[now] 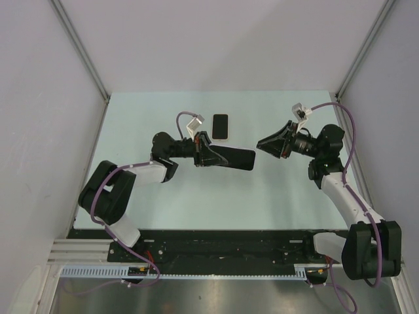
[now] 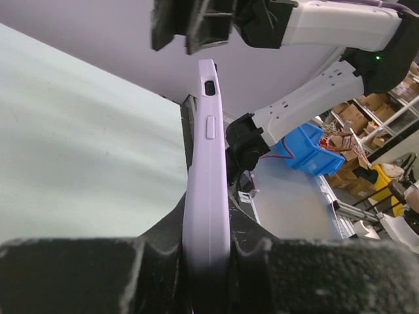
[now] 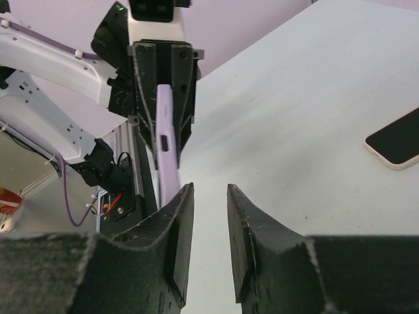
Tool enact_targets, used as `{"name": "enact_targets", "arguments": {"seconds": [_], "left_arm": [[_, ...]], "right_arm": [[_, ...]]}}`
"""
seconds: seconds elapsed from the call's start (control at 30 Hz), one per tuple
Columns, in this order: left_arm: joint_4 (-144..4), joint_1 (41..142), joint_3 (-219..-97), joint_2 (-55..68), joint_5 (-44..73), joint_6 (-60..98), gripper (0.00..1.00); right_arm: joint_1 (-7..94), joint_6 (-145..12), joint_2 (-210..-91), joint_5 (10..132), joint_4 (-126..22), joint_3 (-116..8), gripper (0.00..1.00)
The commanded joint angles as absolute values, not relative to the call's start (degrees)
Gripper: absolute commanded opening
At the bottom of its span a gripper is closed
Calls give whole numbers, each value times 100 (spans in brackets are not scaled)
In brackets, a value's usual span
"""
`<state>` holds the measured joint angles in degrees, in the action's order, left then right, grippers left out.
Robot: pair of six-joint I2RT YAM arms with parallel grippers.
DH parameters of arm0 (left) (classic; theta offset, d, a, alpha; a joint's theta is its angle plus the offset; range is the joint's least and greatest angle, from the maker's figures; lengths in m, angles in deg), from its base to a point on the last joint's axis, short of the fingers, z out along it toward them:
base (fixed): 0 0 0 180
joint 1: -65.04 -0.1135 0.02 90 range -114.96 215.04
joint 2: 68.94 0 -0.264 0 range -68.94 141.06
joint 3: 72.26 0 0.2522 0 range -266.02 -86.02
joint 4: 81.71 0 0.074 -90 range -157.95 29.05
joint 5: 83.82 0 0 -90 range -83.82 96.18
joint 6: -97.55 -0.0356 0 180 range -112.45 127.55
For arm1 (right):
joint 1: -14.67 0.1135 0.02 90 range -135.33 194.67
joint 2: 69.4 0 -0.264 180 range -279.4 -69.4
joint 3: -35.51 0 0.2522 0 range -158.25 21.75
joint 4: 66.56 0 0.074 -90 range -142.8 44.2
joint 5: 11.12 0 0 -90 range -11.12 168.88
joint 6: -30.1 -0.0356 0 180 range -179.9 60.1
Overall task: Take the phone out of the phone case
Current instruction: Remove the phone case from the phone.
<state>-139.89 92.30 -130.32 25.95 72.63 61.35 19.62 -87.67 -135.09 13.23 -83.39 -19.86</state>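
The pale green-white flat desk (image 1: 163, 196) carries both black-and-white arms, whose bases sit at its near edge and which reach toward each other across its middle. The left claw (image 1: 208, 157) is pinched on one short end of the slim lavender phone case (image 2: 208, 163). From its wrist camera the case stands edge-on between the black finger pads (image 2: 275, 275), with a side button and a cutout showing along the rim. From above the same case (image 1: 234, 158) shows as a long dark slab that runs rightward out of the claw near the desk's centre. Its free end hangs well above the surface. The right claw (image 1: 260, 142) points at that free end, near it but not touching. Its two fingers are parted by a narrow gap with nothing between them, and in its wrist view the lavender case (image 3: 167, 144) held upright ahead stands to the left of that gap. The black-screened phone with a pale rim (image 1: 220, 126) lies flat and bare on the desk, out of the case. It sits just beyond the left claw toward the far edge and apart from both claws, and it shows at the right margin of the right wrist view (image 3: 396, 144).
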Motion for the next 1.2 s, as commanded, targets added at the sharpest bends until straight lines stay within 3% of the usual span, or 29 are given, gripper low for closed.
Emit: {"name": "enact_targets", "arguments": {"seconds": [0.0,0.43,1.17], "left_arm": [[-16349,9351,-13076,2317,7403,6002,0],[-16349,9360,-13076,2414,7306,5993,0],[-16349,9307,-13067,2396,7280,5984,0]], "right_arm": [[1915,-8698,-13576,1507,-8436,-2027,31],[1897,-8978,-13312,1209,-8637,-2027,34],[2065,-8363,-13180,716,-8233,-2027,30]]}}
